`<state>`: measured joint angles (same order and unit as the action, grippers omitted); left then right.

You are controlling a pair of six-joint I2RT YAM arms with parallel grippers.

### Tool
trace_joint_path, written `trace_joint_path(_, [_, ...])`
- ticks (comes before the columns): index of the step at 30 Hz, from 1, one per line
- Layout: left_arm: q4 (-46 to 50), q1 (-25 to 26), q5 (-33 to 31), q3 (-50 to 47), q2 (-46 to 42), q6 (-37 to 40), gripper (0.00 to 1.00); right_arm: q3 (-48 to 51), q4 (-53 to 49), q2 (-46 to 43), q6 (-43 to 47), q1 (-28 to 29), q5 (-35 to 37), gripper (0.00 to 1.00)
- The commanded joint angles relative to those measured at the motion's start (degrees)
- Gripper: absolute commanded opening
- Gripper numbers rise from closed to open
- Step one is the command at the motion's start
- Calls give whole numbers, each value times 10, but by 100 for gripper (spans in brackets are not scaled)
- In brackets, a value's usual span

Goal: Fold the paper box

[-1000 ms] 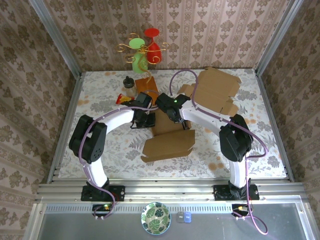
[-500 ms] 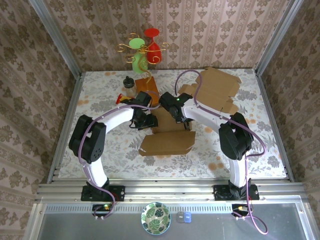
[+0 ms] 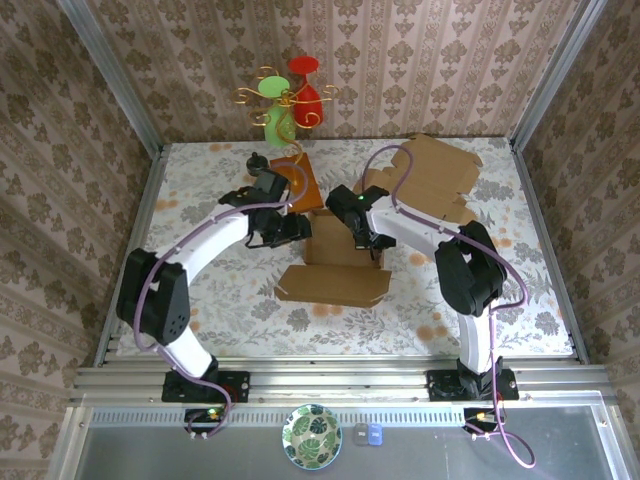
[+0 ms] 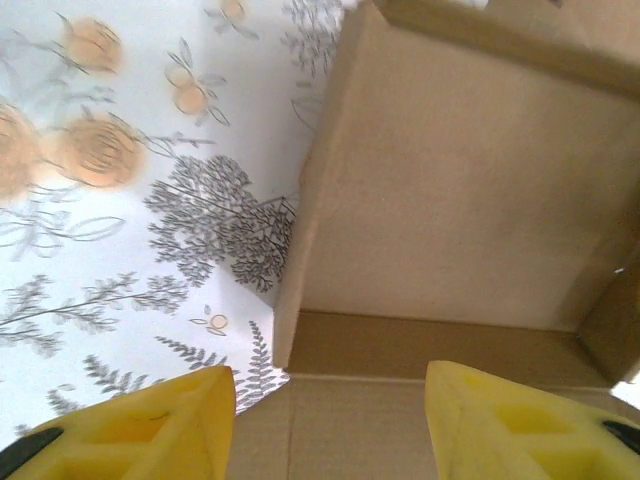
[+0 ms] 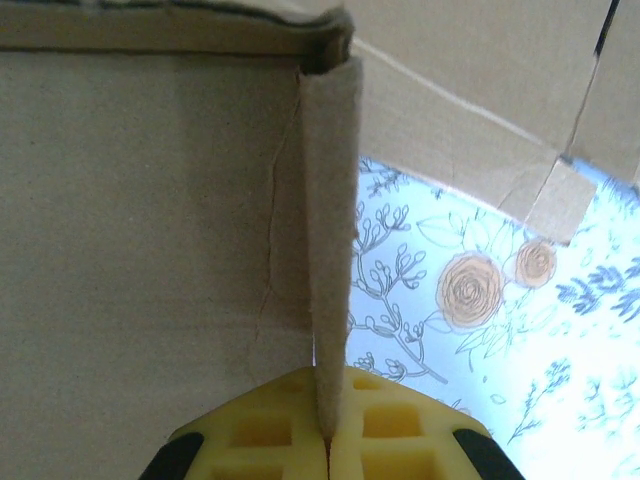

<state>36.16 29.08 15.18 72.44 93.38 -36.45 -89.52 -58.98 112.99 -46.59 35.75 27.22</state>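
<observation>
To do this fold well, I'd say the right hand [image 5: 328,440], its yellow pads clamped tight on the thin edge of one side wall, should hold that wall upright. Meanwhile the left hand [image 4: 330,400], fingers apart and gripping nothing, should settle over the opposite wall and lift it along its crease without dragging the base. The paper box [image 3: 338,262] sits in the middle of the table [image 3: 200,290] between the two hands: plain brown card, walls partly raised at the far end, a long flap lying flat toward the near edge.
</observation>
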Motion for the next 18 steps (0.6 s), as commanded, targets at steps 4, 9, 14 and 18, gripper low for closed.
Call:
trace_joint_path(4, [56, -66, -43, 24, -82, 12, 51, 35, -35, 1, -124, -37, -77, 0])
trace_joint_path(9, [79, -124, -57, -19, -134, 23, 47, 66, -21, -12, -200, -55, -150, 0])
trace_joint_path(14, [82, -166, -60, -97, -191, 15, 38, 84, -8, -26, -265, -62, -214, 0])
trace_joint_path(18, [61, -172, -29, -163, -219, -3, 29, 112, 15, -39, -336, -60, -270, 0])
